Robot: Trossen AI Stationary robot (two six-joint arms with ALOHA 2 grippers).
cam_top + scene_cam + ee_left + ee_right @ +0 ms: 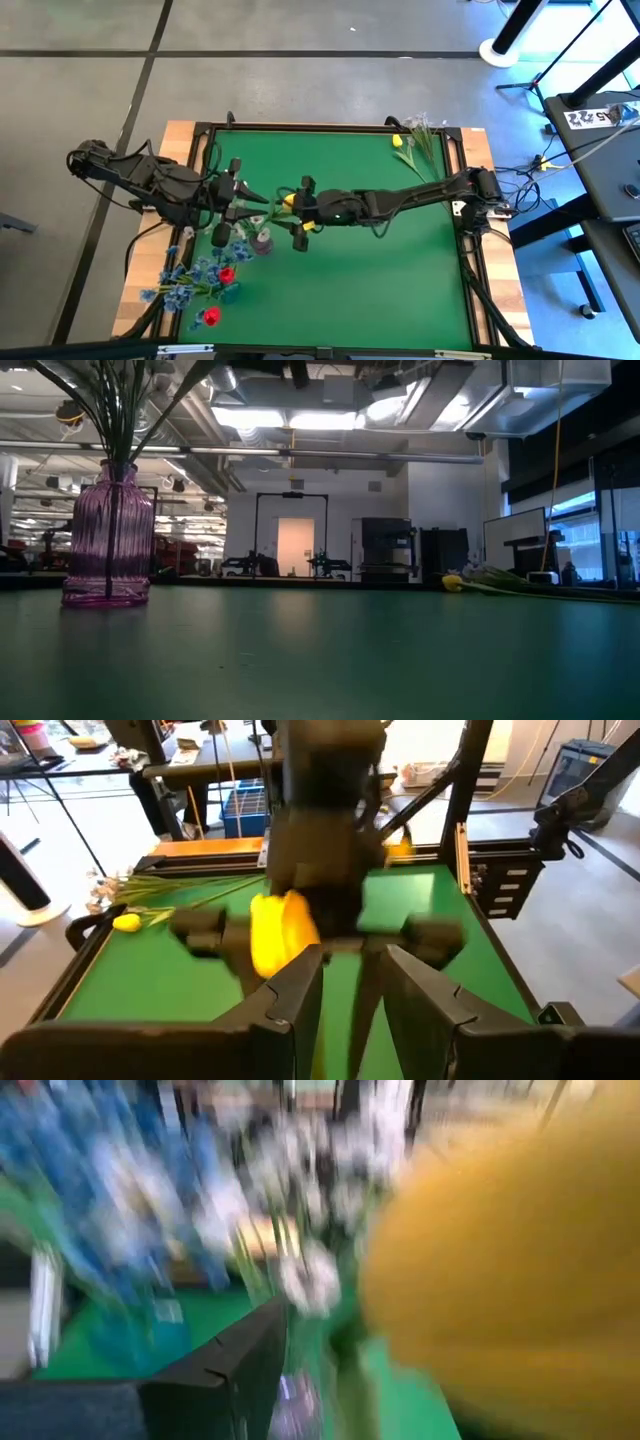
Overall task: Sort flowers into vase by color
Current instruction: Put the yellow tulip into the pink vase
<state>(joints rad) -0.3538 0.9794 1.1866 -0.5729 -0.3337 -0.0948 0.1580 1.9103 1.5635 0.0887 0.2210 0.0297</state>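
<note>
A yellow tulip [288, 200] hangs over the table's middle left. Its head [280, 932] sits right against my right gripper [282, 206], which reaches in from the right and is open. My left gripper [262, 196] faces it from the left with its fingers [300, 990] parted. A thin green stem [368, 1005] runs in the gap between them. Just nearer stands a purple ribbed vase [108, 545] holding pale blossoms [263, 240] on green stems. My right gripper is open by the yellow tulip; the head [500, 1280] sits close in by its fingers and, with the blur, hides any place of contact. The fingers come about level from the table's right. The tulip is clear of the table, its stem [262, 216] slanting toward the near left. My left gripper has the stem passing between its parted fingers; whether they touch it I cannot tell.
Another yellow tulip [398, 141] and pale blossoms [420, 125] lie at the far right corner. Blue blossoms [190, 275] and red tulips [226, 274] crowd the near left corner. A black raised frame [330, 127] rims the green mat; bare mat lies at the near right.
</note>
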